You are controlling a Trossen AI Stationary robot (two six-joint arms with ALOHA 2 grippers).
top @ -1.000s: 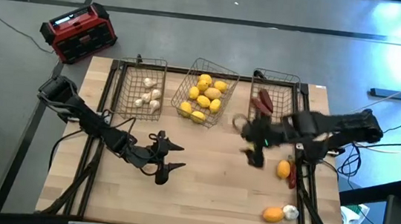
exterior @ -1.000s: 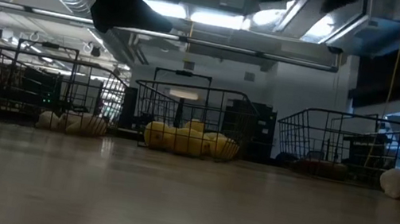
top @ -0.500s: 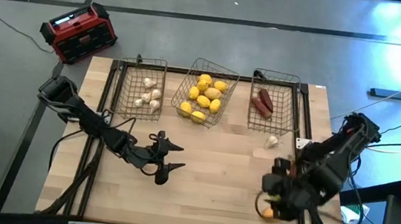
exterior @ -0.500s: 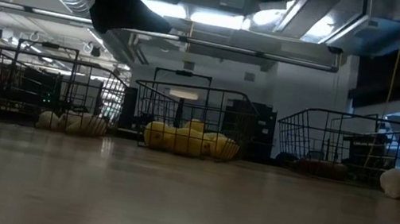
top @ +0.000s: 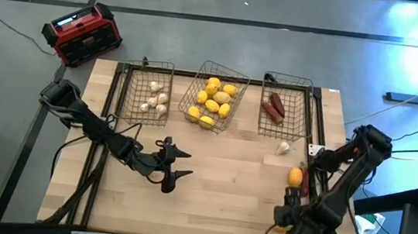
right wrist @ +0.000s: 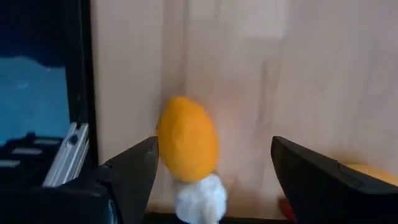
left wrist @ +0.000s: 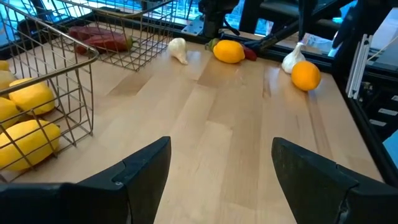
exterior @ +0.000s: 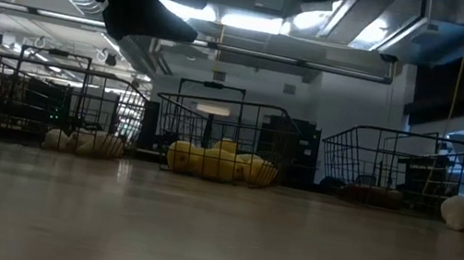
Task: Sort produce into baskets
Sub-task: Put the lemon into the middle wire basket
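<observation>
Three wire baskets stand along the far edge. The left basket point(top: 149, 65) holds white bulbs, the middle basket point(top: 205, 65) yellow lemons, the right basket point(top: 288, 79) dark red pieces. Loose on the table's right side lie a white bulb point(top: 284, 147), an orange fruit point(top: 295, 176) and a red piece point(top: 304, 186). My right gripper point(right wrist: 214, 149) hangs open, pointing down, over the near right corner. A second orange fruit point(right wrist: 186, 138) and a white bulb point(right wrist: 200, 198) lie below it, the orange close to one finger. My left gripper point(left wrist: 221, 155) waits open at the table's middle left.
A red-and-black box point(top: 82, 33) sits on the floor beyond the far left corner. A dark frame rail point(right wrist: 84, 74) runs along the table's right edge beside my right gripper. Bare wood point(top: 225, 181) lies between the two grippers.
My right gripper has swung from beside the right basket toward the table's near right corner. It has sunk lower and turned about on the way, and it now hides the orange fruit and white bulb there in the high view. No produce has moved.
</observation>
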